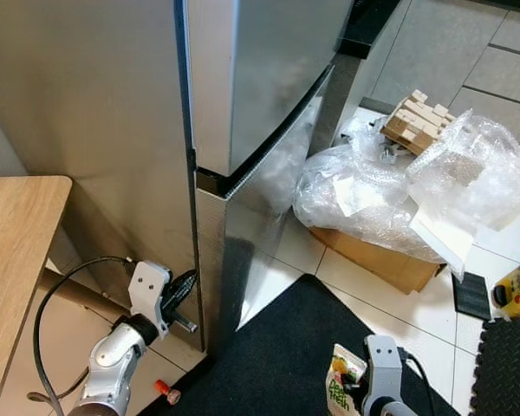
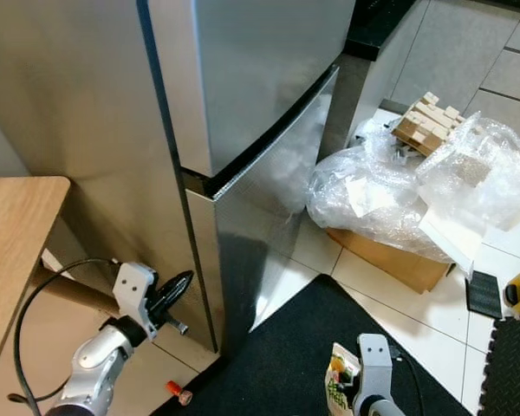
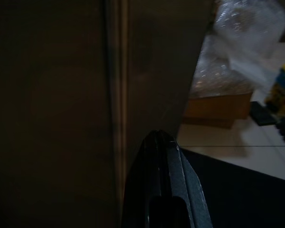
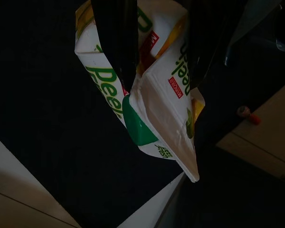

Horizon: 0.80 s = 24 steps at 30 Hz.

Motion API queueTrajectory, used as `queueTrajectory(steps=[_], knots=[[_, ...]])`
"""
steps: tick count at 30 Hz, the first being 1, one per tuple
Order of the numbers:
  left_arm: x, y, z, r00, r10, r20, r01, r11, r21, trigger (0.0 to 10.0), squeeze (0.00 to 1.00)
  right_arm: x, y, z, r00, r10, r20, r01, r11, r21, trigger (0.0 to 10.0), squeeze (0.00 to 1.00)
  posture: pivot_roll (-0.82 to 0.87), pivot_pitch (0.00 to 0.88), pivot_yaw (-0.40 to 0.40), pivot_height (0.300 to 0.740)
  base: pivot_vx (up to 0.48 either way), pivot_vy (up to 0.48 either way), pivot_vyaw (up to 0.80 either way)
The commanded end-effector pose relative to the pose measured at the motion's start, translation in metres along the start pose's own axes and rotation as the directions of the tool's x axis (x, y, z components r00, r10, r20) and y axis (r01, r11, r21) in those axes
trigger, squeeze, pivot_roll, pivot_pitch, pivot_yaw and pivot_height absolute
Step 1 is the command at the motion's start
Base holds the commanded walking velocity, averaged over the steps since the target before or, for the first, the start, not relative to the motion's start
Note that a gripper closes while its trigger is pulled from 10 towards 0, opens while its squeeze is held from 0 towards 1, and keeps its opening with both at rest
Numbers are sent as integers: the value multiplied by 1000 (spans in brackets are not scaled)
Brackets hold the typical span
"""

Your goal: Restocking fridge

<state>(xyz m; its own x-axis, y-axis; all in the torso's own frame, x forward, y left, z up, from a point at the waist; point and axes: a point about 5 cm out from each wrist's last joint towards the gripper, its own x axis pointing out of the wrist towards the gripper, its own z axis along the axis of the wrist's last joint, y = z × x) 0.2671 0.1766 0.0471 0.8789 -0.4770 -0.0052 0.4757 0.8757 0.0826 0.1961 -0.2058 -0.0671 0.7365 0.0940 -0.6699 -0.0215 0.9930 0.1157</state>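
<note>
- Black fingers of the left gripper (image 1: 187, 282) are pressed together, holding nothing, their tips right at the corner edge of the stainless-steel fridge (image 1: 243, 104), well below the seam between its two doors.
- Both doors look closed, so nothing can go in yet. The lower door (image 1: 251, 225) has its free edge on the left arm's side, and that edge runs upright; my judgement is that the coming move is for these fingers to hook it and swing the door out.
- From the left wrist camera, the shut fingertips (image 3: 162, 142) point along that same dark vertical edge, with the door face to one side. Whether they touch the metal cannot be told.
- Low at the right, the right gripper (image 4: 156, 61) is clamped on a juice carton (image 4: 147, 95), one finger on each side of its folded top. The carton hangs above the black floor mat (image 1: 269, 347), well apart from the fridge.
- The left arm is therefore the nearer one to the door; the right only carries the stock.
- The head views show what the wrist views leave out: a wooden tabletop (image 1: 17, 251) at the left, a small orange-capped item (image 1: 168, 392) on the floor, and a cardboard box (image 1: 373, 256) heaped with bubble wrap (image 1: 399, 186) and wooden blocks (image 1: 416, 121) beyond the mat.
- The right wrist view alone gives the carton's green cap.
</note>
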Motion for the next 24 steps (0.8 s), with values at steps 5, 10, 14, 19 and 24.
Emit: queueTrajectory(steps=[5,10,14,19,24], knots=[[6,0,0,997,78,-4,-78,996,50,10000,0,0,-5,4,1000,-13,16,13,1000,-10,10000,0,-86,106,-91,740,0,0,0],[9,4,1,990,144,-3,-144,987,75,10000,0,-1,-6,4,1000,-13,17,14,1000,-10,10000,0,-86,108,-91,740,0,0,0],[17,-2,1,989,146,-11,-145,987,74,10000,0,-2,-6,3,1000,-14,15,14,1000,-10,10000,0,-88,114,-91,740,0,0,0],[22,-8,1,989,147,-5,-147,988,55,10000,0,-2,-7,2,1000,-15,14,15,1000,-9,10000,0,-90,119,-93,740,0,0,0],[33,-14,3,987,159,-3,-159,987,38,10000,0,-2,-7,3,1000,-15,16,15,1000,-11,10000,0,-95,140,-95,740,0,0,0]])
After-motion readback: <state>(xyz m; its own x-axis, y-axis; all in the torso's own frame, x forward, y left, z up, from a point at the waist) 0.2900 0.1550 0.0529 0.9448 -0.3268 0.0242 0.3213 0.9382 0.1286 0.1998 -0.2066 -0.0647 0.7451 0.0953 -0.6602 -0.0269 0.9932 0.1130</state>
